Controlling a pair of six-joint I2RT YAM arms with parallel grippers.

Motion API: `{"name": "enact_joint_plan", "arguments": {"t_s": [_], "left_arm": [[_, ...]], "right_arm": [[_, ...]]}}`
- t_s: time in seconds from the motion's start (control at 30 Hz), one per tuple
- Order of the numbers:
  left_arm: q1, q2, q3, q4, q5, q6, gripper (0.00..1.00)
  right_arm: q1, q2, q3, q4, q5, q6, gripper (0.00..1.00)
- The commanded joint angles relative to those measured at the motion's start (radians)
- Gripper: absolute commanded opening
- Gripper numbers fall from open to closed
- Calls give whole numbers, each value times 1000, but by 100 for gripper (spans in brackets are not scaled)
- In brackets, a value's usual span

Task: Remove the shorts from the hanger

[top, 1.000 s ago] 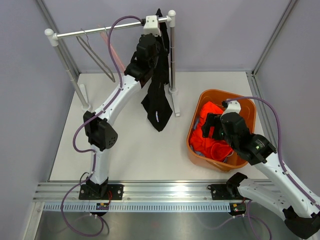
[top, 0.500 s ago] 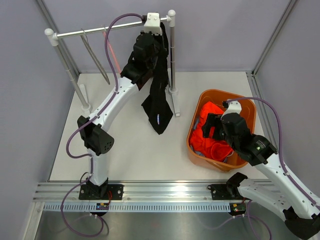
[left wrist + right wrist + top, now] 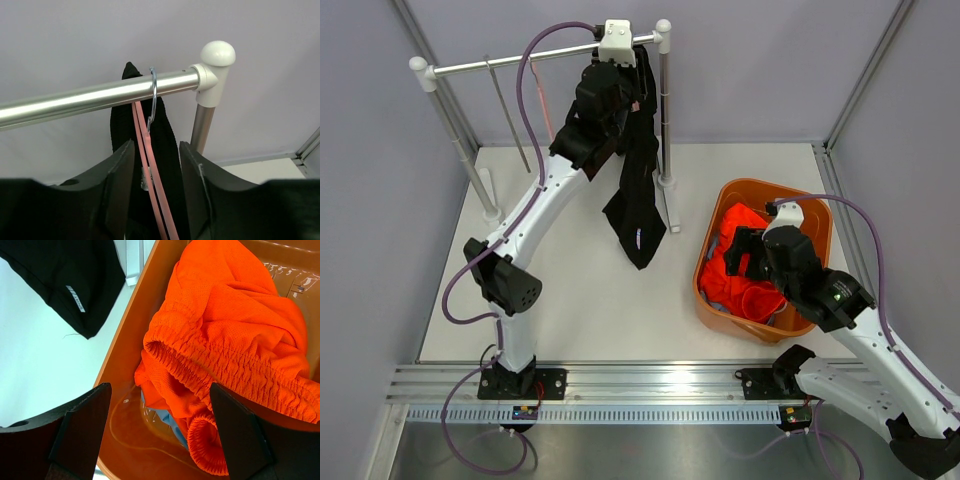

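The black shorts [image 3: 638, 190] hang from a pink hanger [image 3: 150, 170] hooked on the metal rod [image 3: 90, 97] near its right end. My left gripper [image 3: 156, 165] is open, one finger on each side of the hanger and the black shorts [image 3: 120, 125]; in the top view it sits just under the rod [image 3: 625, 85]. The orange shorts [image 3: 235, 340] lie in the orange bin [image 3: 810, 215], with the light blue shorts [image 3: 175, 427] mostly hidden under them. My right gripper [image 3: 160, 410] is open and empty above the bin [image 3: 745, 255].
A grey empty hanger [image 3: 510, 110] and a pink empty hanger [image 3: 542, 100] hang on the rod's left part. The rack's right post [image 3: 665, 110] stands just to the right of the black shorts. Its left post [image 3: 455, 130] stands at the far left.
My left arm has risen and moved back toward the rod, bringing its gripper around the hanger. The empty hangers have swung. The right arm has not moved.
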State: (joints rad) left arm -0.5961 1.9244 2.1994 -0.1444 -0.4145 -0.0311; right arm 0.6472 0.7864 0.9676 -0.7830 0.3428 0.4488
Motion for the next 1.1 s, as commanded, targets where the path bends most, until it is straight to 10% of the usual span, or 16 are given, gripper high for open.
{"name": "enact_joint_plan", "arguments": {"t_s": [0.0,1.07], "left_arm": [[2,-10,37,9,-10,-13,48],[2,146,79,46,-63,-39,47]], "right_arm": [[-7,-9,2,27,13,-4,89],[-6,-3,-4,31,7,-9,89]]}}
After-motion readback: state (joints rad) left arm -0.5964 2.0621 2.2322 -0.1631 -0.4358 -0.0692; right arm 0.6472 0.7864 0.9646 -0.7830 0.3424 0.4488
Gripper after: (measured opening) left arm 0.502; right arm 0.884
